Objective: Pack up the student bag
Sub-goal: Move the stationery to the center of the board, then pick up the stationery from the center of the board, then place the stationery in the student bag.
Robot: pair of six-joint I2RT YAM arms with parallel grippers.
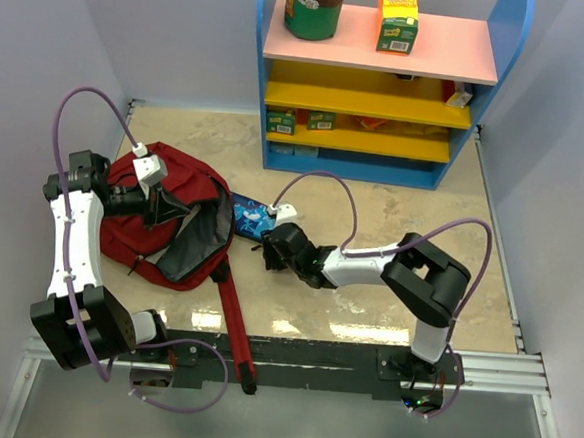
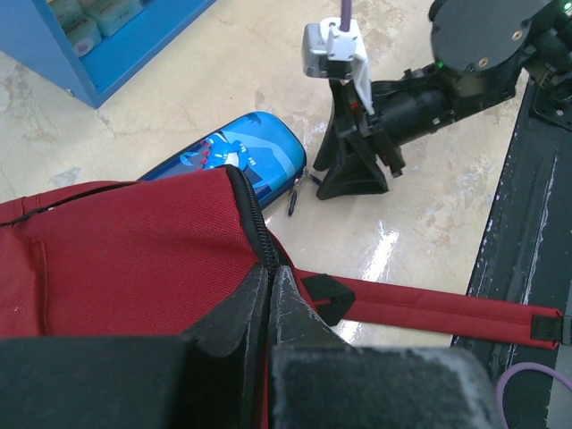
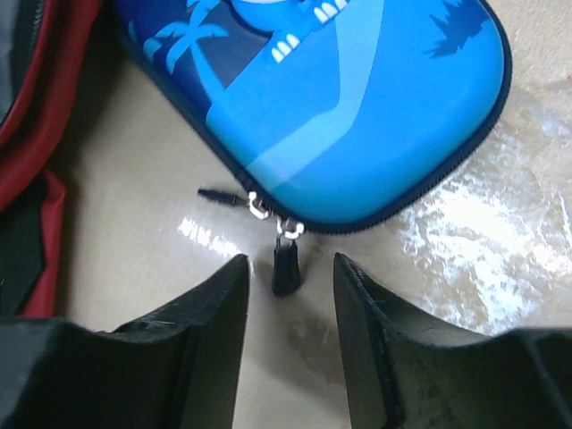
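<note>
The dark red student bag [image 1: 141, 224] lies at the left of the table with its mouth gaping and a long red strap [image 1: 233, 320] trailing to the front edge. My left gripper [image 1: 162, 208] is shut on the bag's zippered rim [image 2: 255, 223] and holds the opening up. A blue pencil case [image 1: 252, 216] with a dinosaur print lies just right of the bag; it also shows in the left wrist view [image 2: 237, 152] and the right wrist view [image 3: 340, 98]. My right gripper [image 3: 288, 273] is open, low on the table, its fingers either side of the case's black zipper pull [image 3: 286, 264].
A blue shelf unit [image 1: 382, 85] with yellow and pink shelves stands at the back, holding a green jar [image 1: 314, 8], a yellow-green box [image 1: 397, 21] and small packs. Grey walls close in left and right. The black rail [image 1: 293, 354] runs along the front edge.
</note>
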